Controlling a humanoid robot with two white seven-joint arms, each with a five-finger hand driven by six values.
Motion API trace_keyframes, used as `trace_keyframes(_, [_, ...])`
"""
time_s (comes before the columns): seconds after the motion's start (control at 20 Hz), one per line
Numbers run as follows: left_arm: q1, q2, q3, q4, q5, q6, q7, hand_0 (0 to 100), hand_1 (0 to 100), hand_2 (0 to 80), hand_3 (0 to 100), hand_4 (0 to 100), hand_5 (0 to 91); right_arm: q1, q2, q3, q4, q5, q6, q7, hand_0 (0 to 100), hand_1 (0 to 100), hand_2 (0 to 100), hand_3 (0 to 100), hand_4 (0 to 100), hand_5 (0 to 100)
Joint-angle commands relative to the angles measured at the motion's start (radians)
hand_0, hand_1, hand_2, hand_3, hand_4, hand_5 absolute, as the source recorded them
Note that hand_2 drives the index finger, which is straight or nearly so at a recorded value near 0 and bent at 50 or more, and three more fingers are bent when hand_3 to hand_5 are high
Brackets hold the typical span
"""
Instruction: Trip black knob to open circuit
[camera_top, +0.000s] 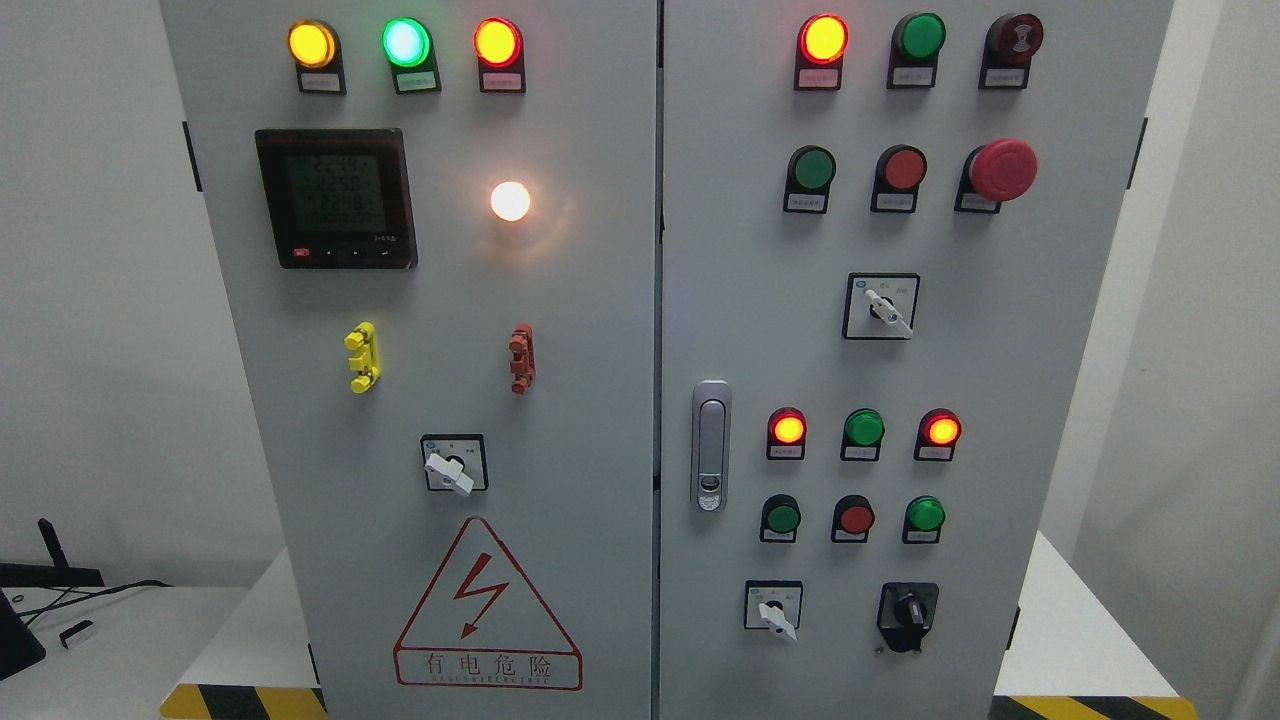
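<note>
A grey electrical cabinet with two doors fills the head view. The black knob (908, 610) sits on a black plate at the lower right of the right door (1000, 400), its handle standing roughly upright. To its left is a white selector switch (775, 612) pointing down and to the right. Neither of my hands nor arms shows in this view.
Lit lamps, green and red push buttons and a red mushroom stop button (1002, 170) cover the right door, with a door latch (711, 445) at its left edge. The left door carries a meter (336, 198), another selector (450, 467) and a warning triangle (487, 605).
</note>
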Motion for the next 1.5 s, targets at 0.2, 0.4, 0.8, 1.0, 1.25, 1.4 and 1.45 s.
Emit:
trace_keyframes(0.2, [0.0, 0.0, 0.0, 0.0, -0.031, -0.001, 0.001, 12, 39, 0.0, 0, 0, 0.0, -0.154, -0.009, 0.028, 0.019, 0.007, 0.065, -0.027, 24, 59, 59, 100, 100, 93])
trace_keyframes(0.4, [0.0, 0.0, 0.0, 0.0, -0.031, -0.001, 0.001, 12, 39, 0.0, 0, 0, 0.0, -0.18, -0.006, 0.074, 0.04, 0.007, 0.065, -0.059, 25, 61, 58, 100, 100, 93])
trace_keyframes(0.8, [0.0, -0.001, 0.0, 0.0, -0.031, -0.001, 0.001, 12, 39, 0.0, 0, 0, 0.0, -0.236, -0.008, 0.121, 0.099, 0.014, 0.062, -0.083, 28, 76, 53, 100, 100, 93])
trace_keyframes(1.0, [0.0, 0.0, 0.0, 0.0, -0.031, -0.001, 0.001, 12, 39, 0.0, 0, 0, 0.0, -0.239, -0.008, 0.134, 0.117, 0.065, 0.056, -0.083, 31, 84, 52, 100, 99, 92])
trace_keyframes(1.25, [0.0, -0.001, 0.0, 0.0, -0.031, -0.001, 0.001, 12, 39, 0.0, 0, 0, 0.0, -0.246, -0.006, 0.147, 0.134, 0.068, 0.056, -0.084, 33, 86, 53, 100, 98, 92])
trace_keyframes(1.4, [0.0, 0.0, 0.0, 0.0, -0.031, -0.001, 0.001, 12, 39, 0.0, 0, 0, 0.0, -0.259, 0.003, 0.16, 0.143, 0.079, 0.056, -0.087, 36, 86, 53, 100, 98, 92])
trace_keyframes(1.45, [0.0, 0.0, 0.0, 0.0, -0.031, -0.001, 0.001, 12, 39, 0.0, 0, 0, 0.0, -0.26, 0.003, 0.161, 0.155, 0.082, 0.053, -0.09, 39, 85, 53, 100, 98, 92])
